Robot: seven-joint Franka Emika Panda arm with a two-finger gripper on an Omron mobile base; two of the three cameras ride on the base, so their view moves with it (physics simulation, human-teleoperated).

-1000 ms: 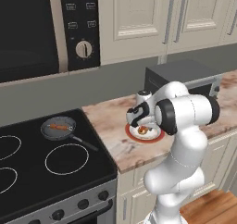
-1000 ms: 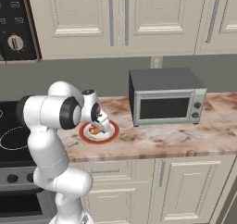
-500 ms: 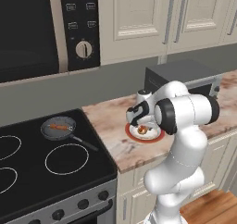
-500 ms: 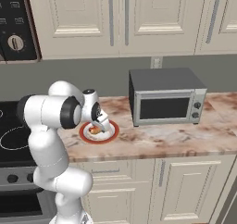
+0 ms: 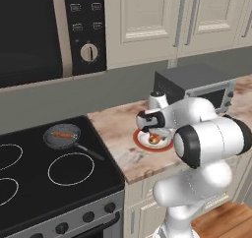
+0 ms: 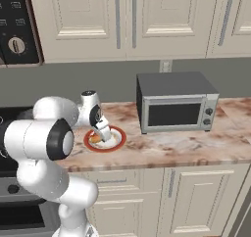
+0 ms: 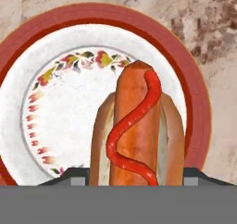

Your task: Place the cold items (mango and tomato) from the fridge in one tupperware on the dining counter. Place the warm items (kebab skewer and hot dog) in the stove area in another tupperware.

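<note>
While the white arm bends low over the beige-pink marbled table [image 6: 162, 150], its hand [image 5: 153, 133] sits right over the orange-red sausage in a tan bun [image 7: 134, 135], which lies on a red-rimmed white plate with a floral border [image 7: 55, 102]. Fingertips [image 7: 76, 177] flank the bun on both sides, apart; contact cannot be told. A steel-grey toaster oven [image 6: 176, 104] stands just right of the plate. On the black stovetop [image 5: 54, 178], a dark frying pan [image 5: 63, 136] holds a small orange-red item.

One hot dog [image 7: 136, 130], one red-rimmed plate [image 7: 55, 75], one frying pan [image 5: 63, 136] holding one kebab skewer [image 5: 62, 134], one toaster oven [image 6: 175, 103], one stove [image 5: 44, 175], one microwave [image 5: 49, 30].
</note>
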